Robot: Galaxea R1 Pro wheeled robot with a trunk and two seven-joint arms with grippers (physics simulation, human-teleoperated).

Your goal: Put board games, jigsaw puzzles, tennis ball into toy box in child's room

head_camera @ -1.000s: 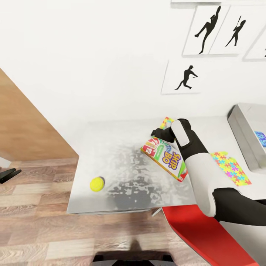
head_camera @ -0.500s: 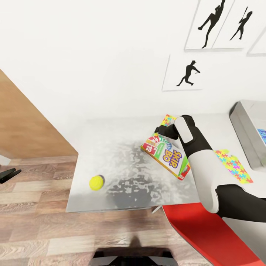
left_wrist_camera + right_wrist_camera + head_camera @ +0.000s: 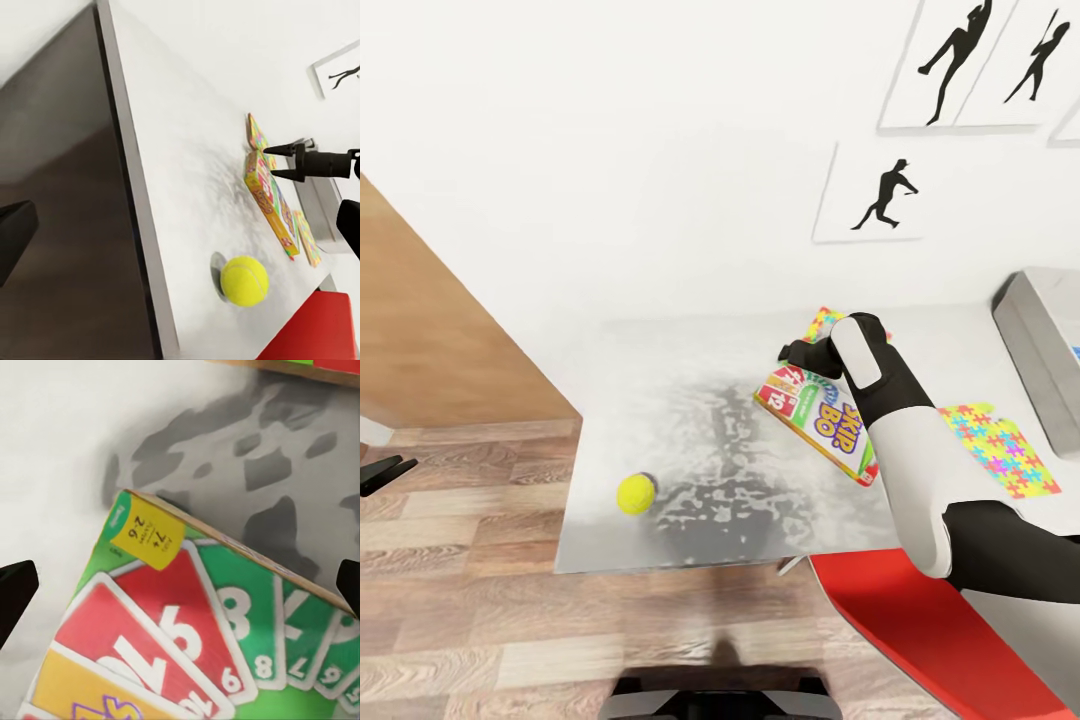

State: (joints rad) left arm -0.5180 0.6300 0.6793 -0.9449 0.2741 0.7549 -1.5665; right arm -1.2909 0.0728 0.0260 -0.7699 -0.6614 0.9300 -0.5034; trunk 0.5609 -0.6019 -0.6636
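Right gripper (image 3: 792, 353), fingers spread and gripping nothing I can tell, has edged toward the table's (image 3: 660, 350) back edge over the game (image 3: 820, 422) mid-table, ball (image 3: 635, 494) near the front-left corner: game not yet secured, box (image 3: 1032, 350) far right.

Child's bedroom: toys on table (image 3: 690, 400), sports silhouettes (image 3: 885, 195).

The table (image 3: 660, 400) has a pale, faintly marbled top. On it lie a tennis ball (image 3: 635, 494) near the front left corner, one jigsaw puzzle (image 3: 1002, 451) towards the right, another (image 3: 822, 323) by the back edge, and the toy box (image 3: 1040, 355) at the right end.
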